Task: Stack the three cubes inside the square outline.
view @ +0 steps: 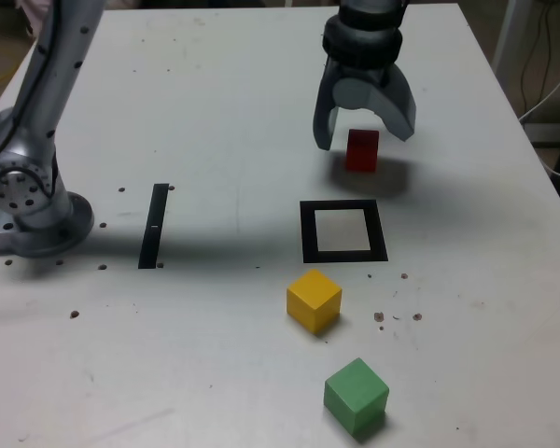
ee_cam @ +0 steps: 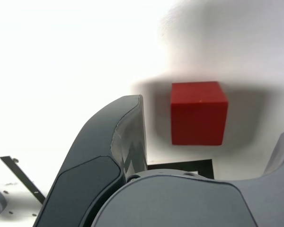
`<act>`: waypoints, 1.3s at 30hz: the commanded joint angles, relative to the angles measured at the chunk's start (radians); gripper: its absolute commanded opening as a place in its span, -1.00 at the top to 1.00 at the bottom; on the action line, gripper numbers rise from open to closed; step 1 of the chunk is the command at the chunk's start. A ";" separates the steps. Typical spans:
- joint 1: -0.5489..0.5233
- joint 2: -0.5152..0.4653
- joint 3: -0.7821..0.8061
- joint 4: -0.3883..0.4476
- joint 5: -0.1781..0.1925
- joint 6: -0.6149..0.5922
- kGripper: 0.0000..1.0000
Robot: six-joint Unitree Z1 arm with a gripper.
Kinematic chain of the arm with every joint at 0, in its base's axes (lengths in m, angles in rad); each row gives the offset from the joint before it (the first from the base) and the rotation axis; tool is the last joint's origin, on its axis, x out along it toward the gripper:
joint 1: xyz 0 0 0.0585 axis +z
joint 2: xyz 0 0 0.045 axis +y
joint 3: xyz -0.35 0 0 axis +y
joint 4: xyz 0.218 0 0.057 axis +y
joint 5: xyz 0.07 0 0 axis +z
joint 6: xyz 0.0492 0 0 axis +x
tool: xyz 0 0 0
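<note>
The red cube [view: 362,150] [ee_cam: 199,112] rests on the white table, just beyond the square outline [view: 343,231] [ee_cam: 182,165]. My gripper [view: 364,131] [ee_cam: 213,123] hangs open right over it, one finger on each side, neither touching it. The cube lies between the fingers in the wrist view. The yellow cube [view: 314,300] sits just in front of the outline, and the green cube [view: 356,396] lies nearer the front edge. The outline's white centre holds nothing.
A narrow black strip [view: 154,225] [ee_cam: 21,177] lies on the table at the exterior view's left, near the arm's grey base [view: 28,201]. Small dark specks dot the table. The table's right edge is well away from the cubes.
</note>
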 commanded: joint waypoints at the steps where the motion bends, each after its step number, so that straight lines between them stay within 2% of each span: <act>1: 0.003 0.014 -0.010 -0.002 -0.008 0.001 -0.91; 7: 0.008 0.055 -0.014 -0.011 -0.033 0.001 -0.88; 16: 0.020 0.074 -0.019 -0.019 -0.035 -0.002 -0.78; 21: 0.021 0.073 -0.027 -0.014 -0.031 -0.002 -0.58; 28: 0.021 0.069 -0.030 -0.030 -0.019 -0.011 -0.05; 33: 0.021 0.074 -0.030 -0.030 -0.018 -0.012 0.06; 39: 0.019 0.077 -0.023 -0.034 -0.033 -0.006 0.31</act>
